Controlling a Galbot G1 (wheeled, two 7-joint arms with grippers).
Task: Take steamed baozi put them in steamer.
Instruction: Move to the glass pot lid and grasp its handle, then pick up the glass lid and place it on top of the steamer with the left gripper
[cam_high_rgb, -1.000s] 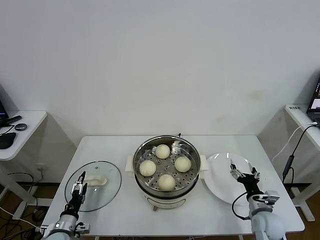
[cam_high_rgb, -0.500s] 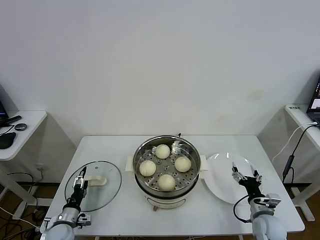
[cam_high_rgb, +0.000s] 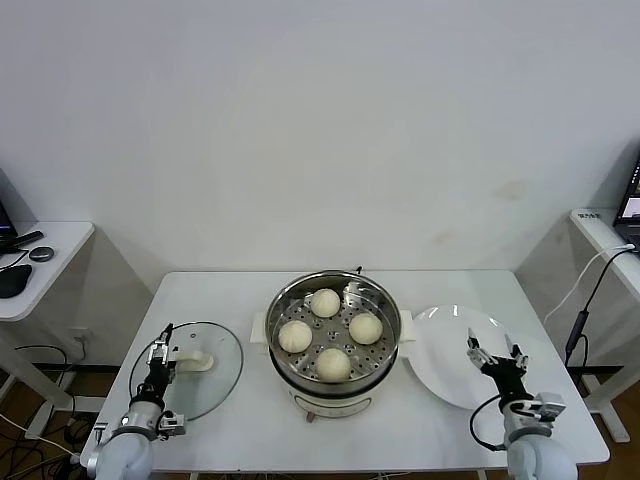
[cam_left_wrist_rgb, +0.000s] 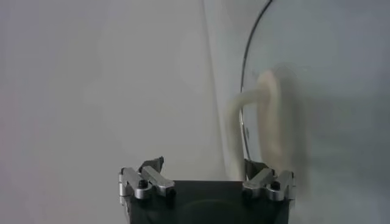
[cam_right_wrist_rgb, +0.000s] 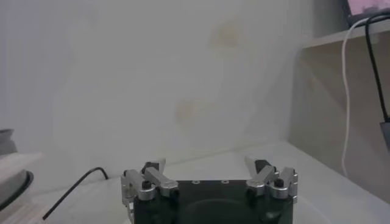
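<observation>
Several cream-white steamed baozi sit on the perforated tray inside the shiny round steamer at the table's centre. My left gripper is open and empty at the near left, over the edge of the glass lid. In the left wrist view the left gripper points at the lid's white handle, without touching it. My right gripper stands open and empty over the near right part of the white plate. In the right wrist view nothing lies between the right gripper jaws.
The plate is bare, right of the steamer. A black cable loops over the table beside the right arm. Side desks stand at the far left and at the far right of the table.
The right gripper has drifted slightly toward the table's near right edge. The left gripper has shifted a little over the lid's edge. The baozi and steamer have not moved.
</observation>
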